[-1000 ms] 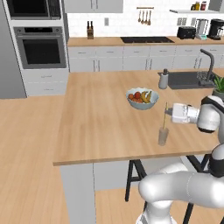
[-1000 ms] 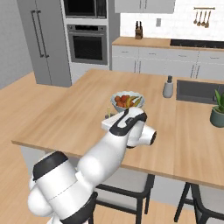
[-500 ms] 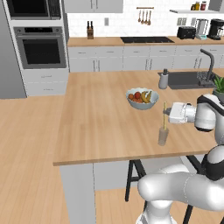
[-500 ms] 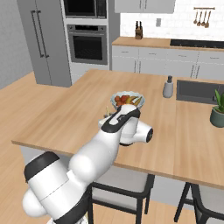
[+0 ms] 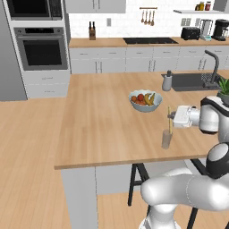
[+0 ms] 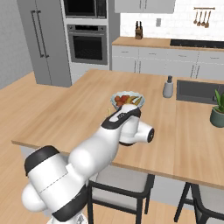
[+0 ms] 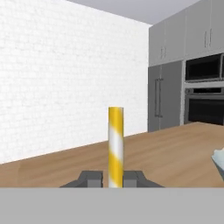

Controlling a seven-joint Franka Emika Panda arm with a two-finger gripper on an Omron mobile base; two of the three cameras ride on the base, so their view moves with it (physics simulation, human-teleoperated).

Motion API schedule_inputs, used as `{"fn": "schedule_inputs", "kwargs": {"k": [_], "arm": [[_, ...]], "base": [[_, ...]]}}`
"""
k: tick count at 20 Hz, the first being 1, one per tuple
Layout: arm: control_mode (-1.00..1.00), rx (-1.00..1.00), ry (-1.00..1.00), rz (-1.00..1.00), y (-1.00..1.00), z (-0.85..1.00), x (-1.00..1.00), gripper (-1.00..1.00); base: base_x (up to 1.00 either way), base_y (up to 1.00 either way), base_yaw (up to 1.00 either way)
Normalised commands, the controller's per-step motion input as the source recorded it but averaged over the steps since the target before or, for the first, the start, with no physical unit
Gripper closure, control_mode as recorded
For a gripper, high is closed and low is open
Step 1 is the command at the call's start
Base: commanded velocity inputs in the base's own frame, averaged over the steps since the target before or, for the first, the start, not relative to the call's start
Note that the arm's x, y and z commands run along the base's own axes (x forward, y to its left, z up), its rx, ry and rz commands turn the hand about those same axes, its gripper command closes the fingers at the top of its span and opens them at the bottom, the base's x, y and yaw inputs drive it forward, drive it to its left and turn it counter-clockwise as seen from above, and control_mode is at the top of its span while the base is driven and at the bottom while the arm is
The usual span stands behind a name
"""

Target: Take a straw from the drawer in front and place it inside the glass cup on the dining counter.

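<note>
Gripper (image 5: 171, 117): clenched on the straw (image 5: 169, 117), held upright.
Straw: lower end inside the cup's mouth.
Cup: set on the counter (image 5: 98, 120), near the fruit bowl (image 5: 145, 100).

Even, bright, diffuse light fills the rendered kitchen, with no visible lamp and no glare on the counter (image 5: 98, 116) or the white arm (image 6: 100, 148). Shadows are faint: a soft patch under the bowl (image 5: 145, 100) and darker shade beneath the counter's overhang. Both base views are soft and low in detail with blurry edges, while the hand view is sharper, the straw (image 7: 115, 146) crisp against a flatly lit brick wall (image 7: 65, 78), without edge distortion.
</note>
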Motion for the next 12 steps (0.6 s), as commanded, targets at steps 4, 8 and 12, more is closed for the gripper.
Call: {"fn": "schedule_inputs", "kwargs": {"k": [4,8,12], "arm": [[-1.0,0.0,0.0,0.0,0.0,-0.21,0.0,1.0],[-1.0,0.0,0.0,0.0,0.06,-0.16,0.02,1.0],[-1.0,0.0,0.0,0.0,0.16,-0.18,0.07,1.0]], "base": [[0.0,0.0,0.0],[0.0,0.0,0.0],[0.0,0.0,0.0]]}}
